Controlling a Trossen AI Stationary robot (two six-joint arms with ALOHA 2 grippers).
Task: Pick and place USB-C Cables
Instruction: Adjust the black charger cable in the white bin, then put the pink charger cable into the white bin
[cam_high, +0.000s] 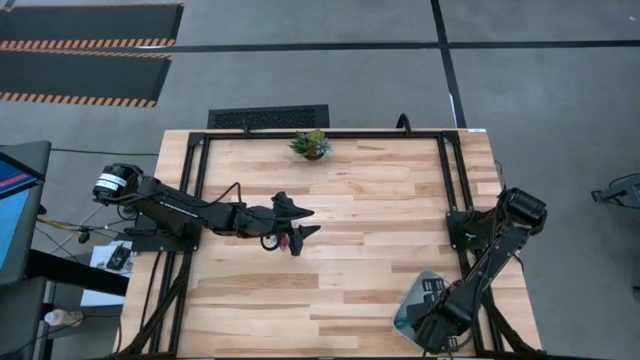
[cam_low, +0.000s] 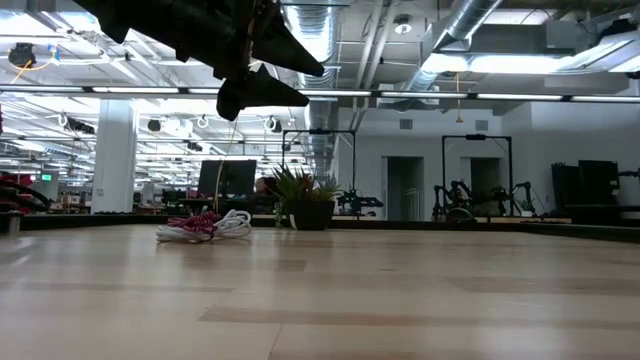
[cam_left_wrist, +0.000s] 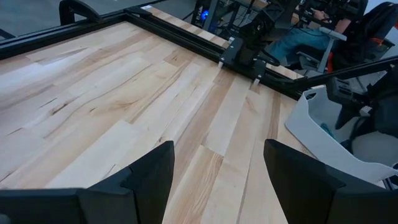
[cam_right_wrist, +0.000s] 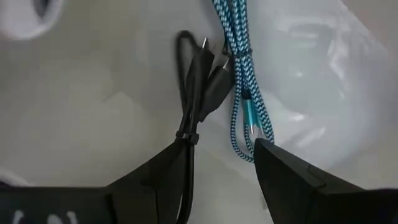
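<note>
Left hand spread above maroon cable and white cable; right hand spread over black cable and teal cable

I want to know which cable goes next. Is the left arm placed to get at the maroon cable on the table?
Probably yes. The left gripper hangs open well above the maroon cable, which lies against the white cable on the bare table; nothing stands between them.

Grey floor, striped hazard mats
</note>
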